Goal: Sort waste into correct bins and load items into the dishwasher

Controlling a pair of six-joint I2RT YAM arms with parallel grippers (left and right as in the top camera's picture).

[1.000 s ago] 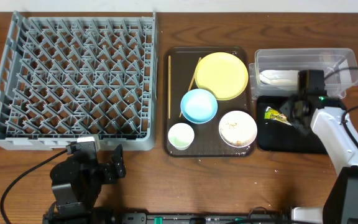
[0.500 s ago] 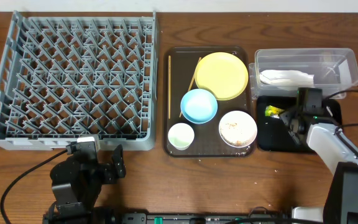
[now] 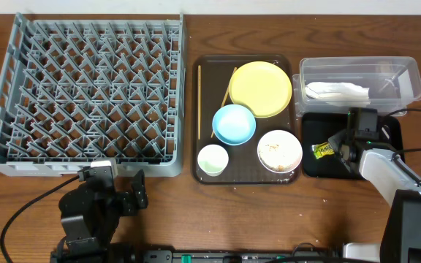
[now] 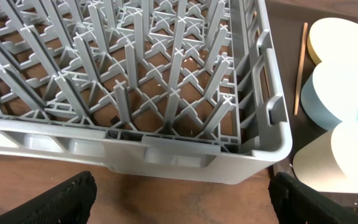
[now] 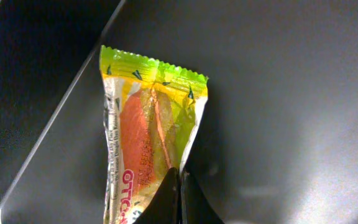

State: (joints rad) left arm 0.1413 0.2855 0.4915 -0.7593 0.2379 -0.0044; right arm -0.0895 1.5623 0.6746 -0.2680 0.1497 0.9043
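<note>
A crumpled napkin (image 3: pixel 336 90) is contained in the clear tub (image 3: pixel 414 76). The sachet wrapper (image 3: pixel 322 150) is laid in the black tray (image 3: pixel 314 126), its edge touched by the pressed-together right gripper (image 5: pixel 179 190). The left gripper (image 4: pixel 182 200) is spread.

Overhead looks straight down; left wrist closely faces a corner of the dish rack (image 4: pixel 166 152), right wrist the sachet (image 5: pixel 142 143).

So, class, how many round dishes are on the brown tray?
4: yellow plate at back, blue bowl in centre, white bowl front right, small cup front left; none looks hidden.
</note>
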